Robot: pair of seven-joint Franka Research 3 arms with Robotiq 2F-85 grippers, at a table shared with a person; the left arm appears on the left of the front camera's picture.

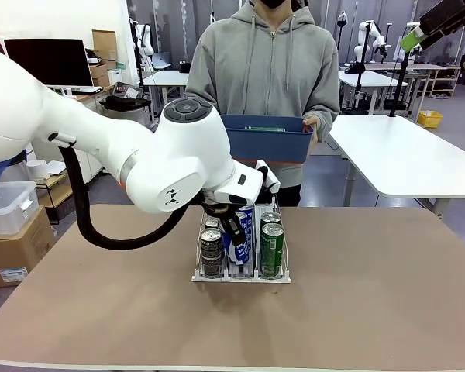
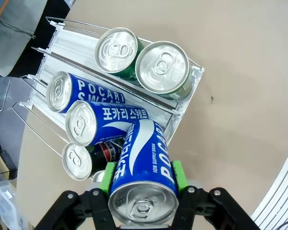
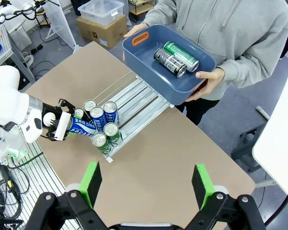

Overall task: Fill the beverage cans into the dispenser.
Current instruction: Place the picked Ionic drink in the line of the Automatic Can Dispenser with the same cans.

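Note:
My left gripper (image 2: 143, 186) is shut on a blue beverage can (image 2: 143, 163) with white lettering, its green pads on both sides. The can hangs tilted over the front of the dispenser (image 2: 72, 43), above the middle lane. In that clear rack stand two green cans (image 2: 161, 67), two blue cans (image 2: 93, 122) and dark cans (image 2: 81, 160). From the front, the left gripper (image 1: 235, 231) and its can (image 1: 246, 232) hover over the dispenser (image 1: 240, 277). My right gripper (image 3: 148, 184) is open, high above the table with nothing in it.
A person at the far side holds a blue tub (image 3: 201, 67) containing a dark can (image 3: 167, 61) and a green can (image 3: 181, 55). The rear part of the dispenser lanes (image 3: 139, 98) is bare. Brown tabletop (image 1: 372, 294) lies open to the right.

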